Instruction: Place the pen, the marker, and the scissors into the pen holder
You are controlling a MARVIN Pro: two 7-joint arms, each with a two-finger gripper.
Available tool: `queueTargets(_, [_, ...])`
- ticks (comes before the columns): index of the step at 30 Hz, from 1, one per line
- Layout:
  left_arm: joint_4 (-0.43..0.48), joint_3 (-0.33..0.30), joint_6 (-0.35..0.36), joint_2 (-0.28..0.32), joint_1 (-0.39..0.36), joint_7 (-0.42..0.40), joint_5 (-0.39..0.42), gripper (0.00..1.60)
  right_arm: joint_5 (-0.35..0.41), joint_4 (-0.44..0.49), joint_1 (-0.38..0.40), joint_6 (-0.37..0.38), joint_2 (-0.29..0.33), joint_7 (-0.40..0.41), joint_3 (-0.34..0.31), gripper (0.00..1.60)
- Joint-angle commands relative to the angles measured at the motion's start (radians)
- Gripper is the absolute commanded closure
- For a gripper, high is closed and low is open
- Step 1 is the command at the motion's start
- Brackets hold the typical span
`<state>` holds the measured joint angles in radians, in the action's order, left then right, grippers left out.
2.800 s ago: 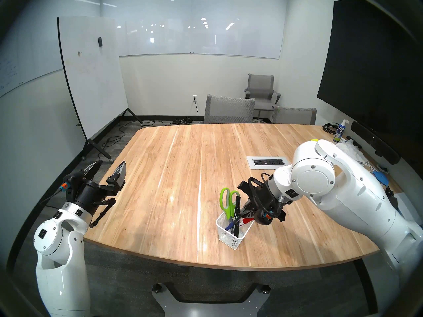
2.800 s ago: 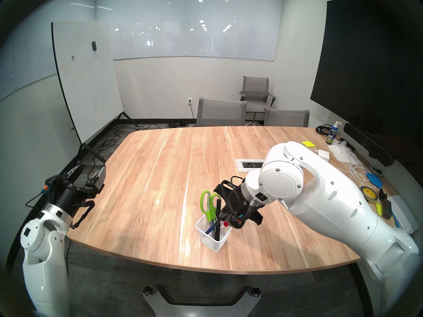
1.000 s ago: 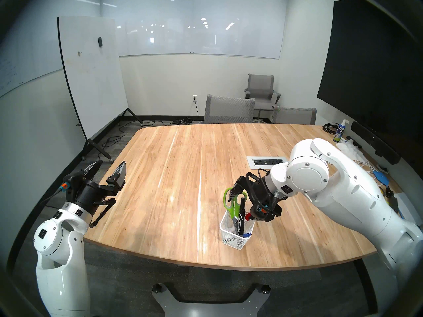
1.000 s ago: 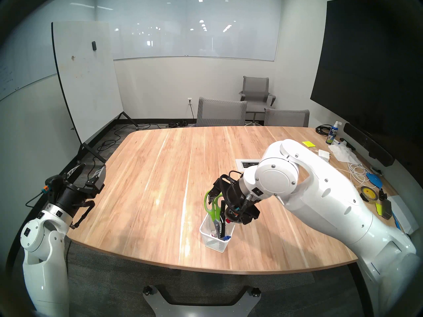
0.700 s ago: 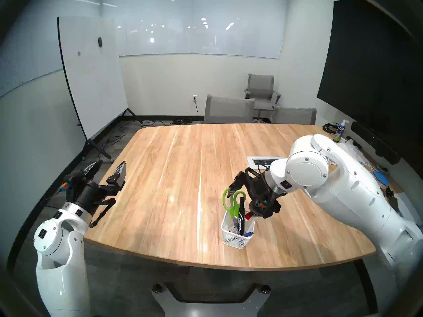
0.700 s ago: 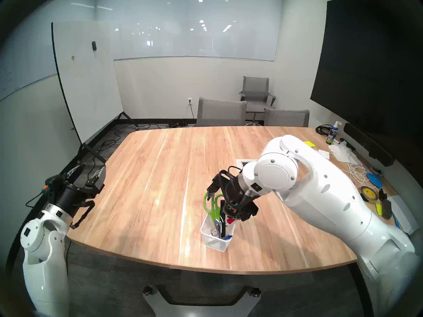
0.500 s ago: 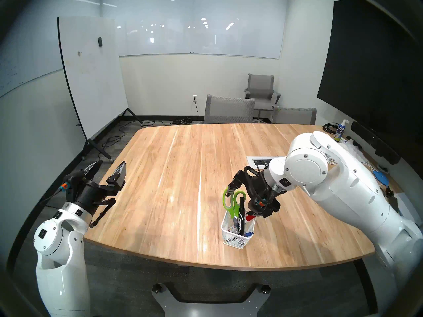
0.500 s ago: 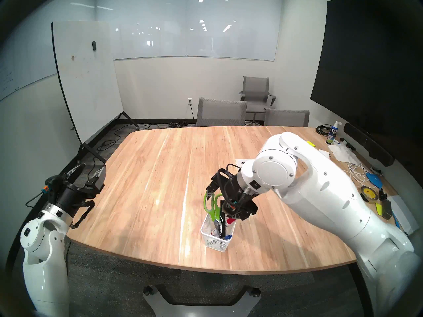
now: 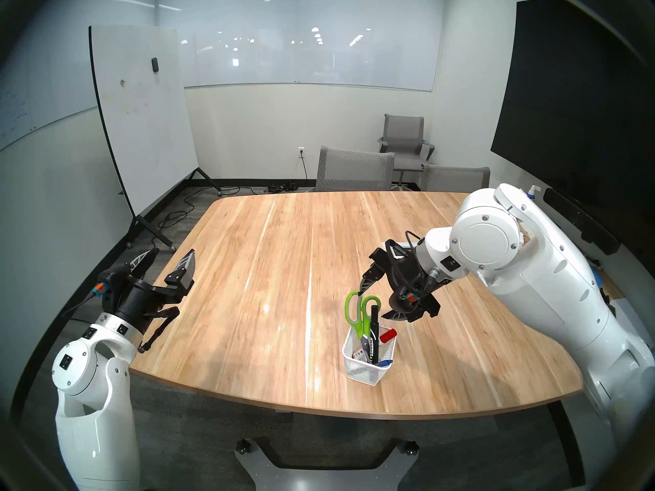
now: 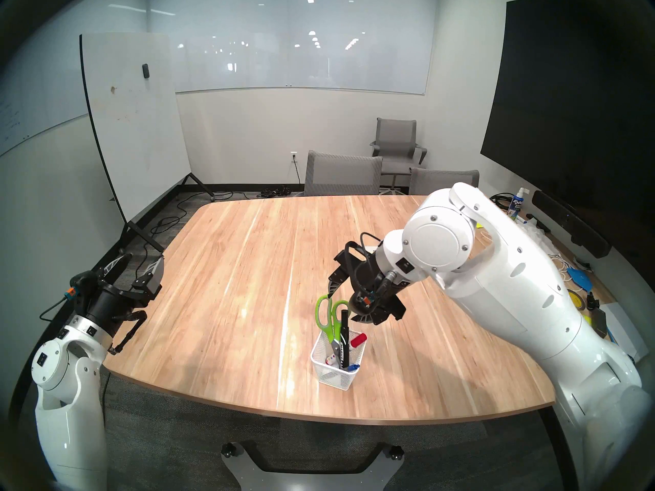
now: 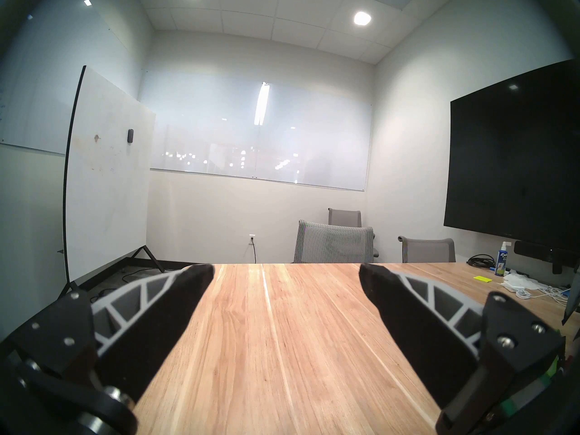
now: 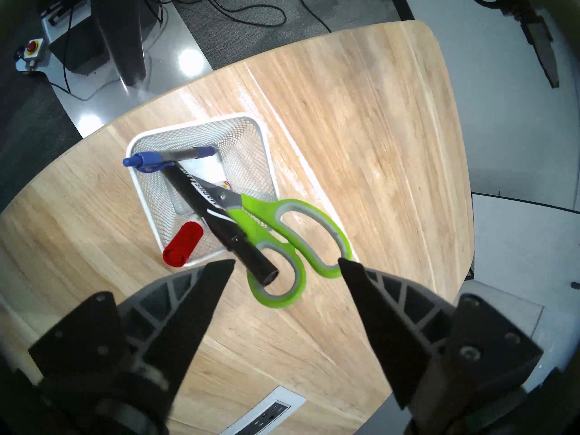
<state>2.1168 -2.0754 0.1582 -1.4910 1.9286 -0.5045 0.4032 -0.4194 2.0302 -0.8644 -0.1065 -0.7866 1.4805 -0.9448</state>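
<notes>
The pen holder [image 9: 368,364] stands near the table's [image 9: 248,267] front edge, holding the scissors [image 9: 358,313], black marker [image 12: 219,214] and pen [image 12: 163,158]. The right gripper [image 12: 285,265], jaws apart and empty, hangs just above the handles; snagging one could tip the holder. The left gripper [image 11: 285,271] is apart too.

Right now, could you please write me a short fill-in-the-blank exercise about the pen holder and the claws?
1. The scissors stand in the pen holder with their ____ loops up.
2. The marker with the ____ cap leans on the holder's rim.
3. The right claw is ____, holding nothing.

Missing words: green; red; open
</notes>
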Motion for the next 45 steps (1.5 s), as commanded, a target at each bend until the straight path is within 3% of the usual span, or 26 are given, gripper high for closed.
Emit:
queueTargets(1, [0.02, 0.002, -0.002, -0.001, -0.001, 0.0, 0.0, 0.0, 0.038, -0.02, 0.019, 0.011, 0.039, -0.021, -0.08, 0.52])
queueTargets(2, [0.02, 0.002, -0.002, -0.001, -0.001, 0.0, 0.0, 0.0, 0.061, -0.034, 0.011, 0.019, 0.049, -0.023, -0.105, 1.09])
queueTargets(4, [0.02, 0.002, -0.002, -0.001, -0.001, 0.0, 0.0, 0.0, 0.077, -0.047, -0.003, 0.026, 0.058, -0.04, -0.131, 1.16])
queueTargets(5, [0.021, 0.002, -0.002, -0.001, -0.001, 0.0, 0.0, 0.0, 0.092, -0.056, -0.006, 0.03, 0.06, -0.039, -0.142, 1.46])
queueTargets(6, [0.021, 0.002, -0.002, -0.001, -0.001, 0.0, 0.0, 0.0, 0.098, -0.061, -0.014, 0.038, 0.062, -0.05, -0.155, 1.6])
queueTargets(8, [0.021, 0.002, -0.002, -0.001, -0.001, 0.0, 0.0, 0.0, 0.103, -0.066, -0.018, 0.041, 0.065, -0.054, -0.163, 1.6])
queueTargets(10, [0.02, 0.002, -0.002, -0.001, -0.001, 0.0, 0.0, 0.0, 0.158, -0.095, -0.038, 0.097, 0.058, -0.072, -0.211, 1.6])
queueTargets(18, [0.02, 0.002, -0.002, -0.001, -0.002, -0.001, 0.0, 0.0, 0.264, -0.144, -0.099, 0.176, 0.05, -0.141, -0.324, 1.6])
queueTargets(25, [0.021, 0.002, -0.001, -0.002, -0.001, 0.0, 0.0, 0.0, 0.346, -0.166, -0.218, 0.223, 0.046, -0.253, -0.445, 1.6])
queueTargets(32, [0.02, 0.002, -0.002, -0.001, -0.002, -0.001, 0.0, 0.0, 0.417, -0.194, -0.32, 0.225, 0.038, -0.342, -0.51, 1.6])
queueTargets(45, [0.02, 0.001, -0.002, -0.001, -0.002, -0.002, 0.0, 0.0, 0.521, -0.189, -0.487, 0.163, 0.011, -0.475, -0.638, 1.6])
